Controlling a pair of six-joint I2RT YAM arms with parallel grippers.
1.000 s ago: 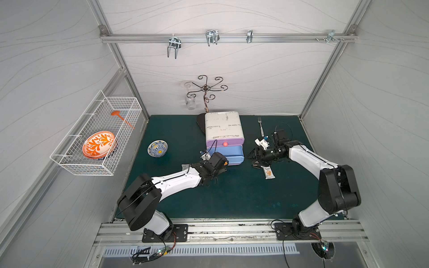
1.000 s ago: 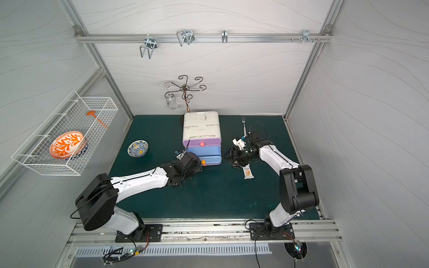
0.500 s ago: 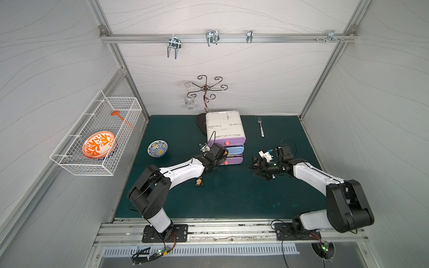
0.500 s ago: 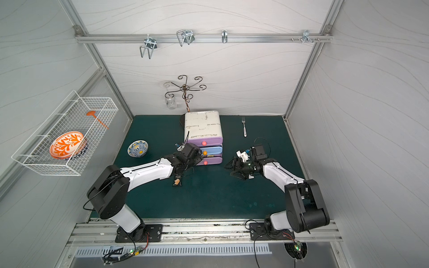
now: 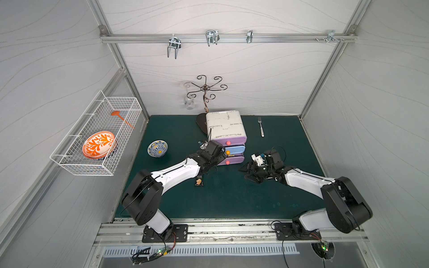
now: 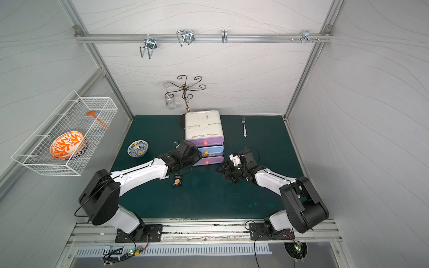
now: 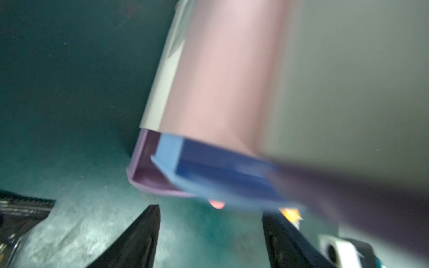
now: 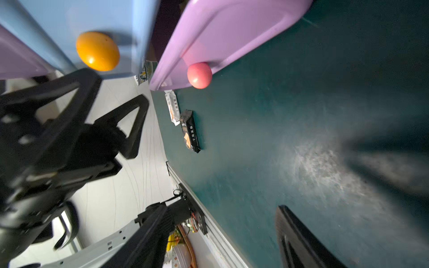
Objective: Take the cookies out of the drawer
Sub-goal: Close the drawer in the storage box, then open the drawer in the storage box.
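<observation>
I am hovering my left end effector [image 7: 210, 215], open and empty, at the drawers [image 5: 228, 152]; cookies [image 5: 199, 181] are lying in front, nearer it.

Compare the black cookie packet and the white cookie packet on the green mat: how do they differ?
The black wrapped cookie packet is dark; the white wrapped cookie packet is pale. The white packet lies well left of the purple bottom drawer; the black packet lies farther right. Both lie flat on the green mat, printed with an orange biscuit.
</observation>
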